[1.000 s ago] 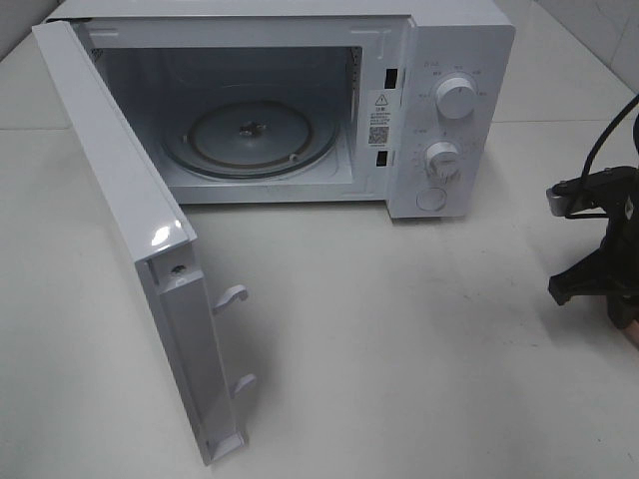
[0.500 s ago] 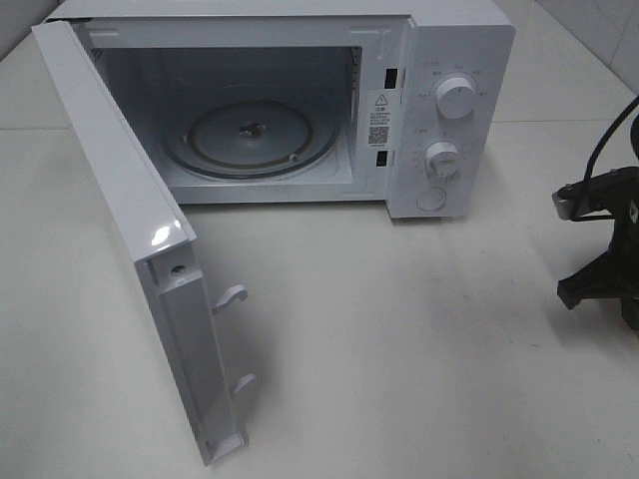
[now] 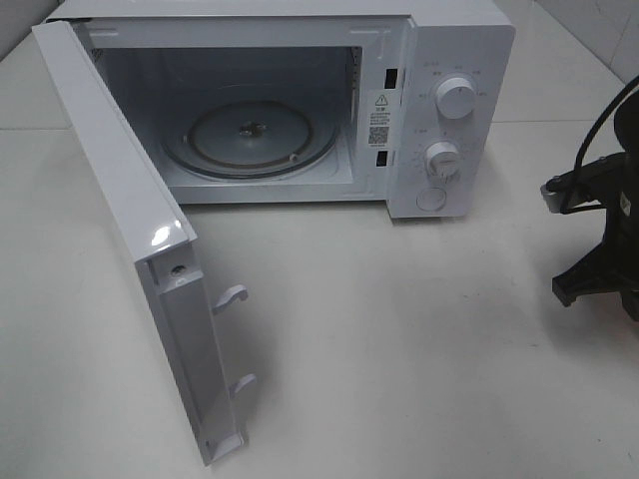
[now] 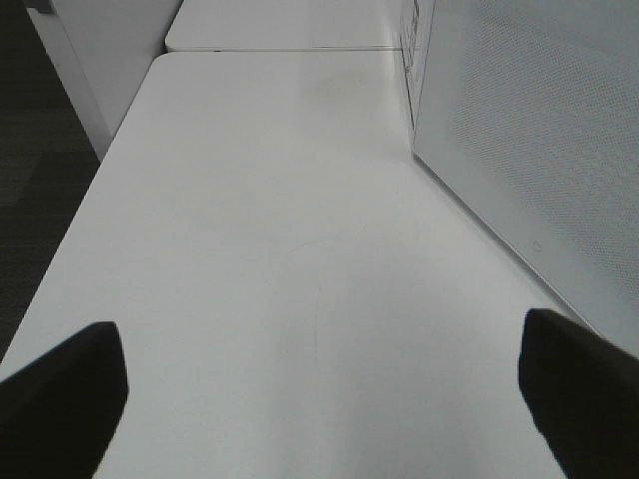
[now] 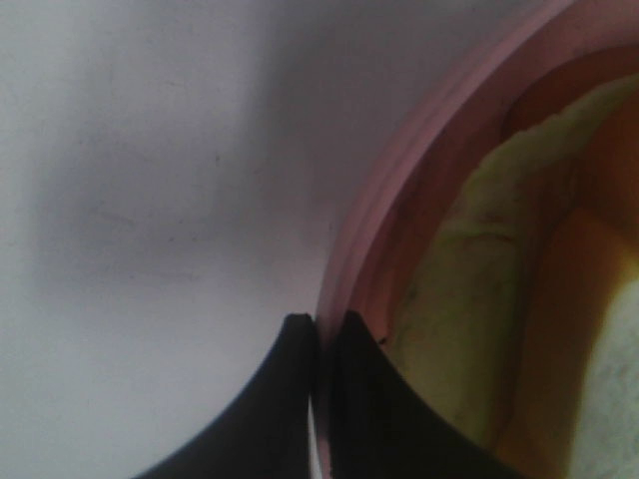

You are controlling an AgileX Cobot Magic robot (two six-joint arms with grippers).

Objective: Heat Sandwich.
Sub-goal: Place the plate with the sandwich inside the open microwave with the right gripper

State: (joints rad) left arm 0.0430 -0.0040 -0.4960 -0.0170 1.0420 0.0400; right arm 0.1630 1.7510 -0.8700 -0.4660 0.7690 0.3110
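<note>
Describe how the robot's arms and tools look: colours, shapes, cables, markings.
The right arm, at the high view's edge, is a matte black, angular body with a thin black cable looping up from it. The right tool has two smooth black fingers that taper to narrow tips. Of the left tool, only two blunt, rounded black fingertips show. No markings are legible.

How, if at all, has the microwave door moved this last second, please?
No; the microwave door stays wide open, its angle to the control panel unchanged.

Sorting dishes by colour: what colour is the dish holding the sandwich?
The dish is pink; right wrist view shows it best.
</note>
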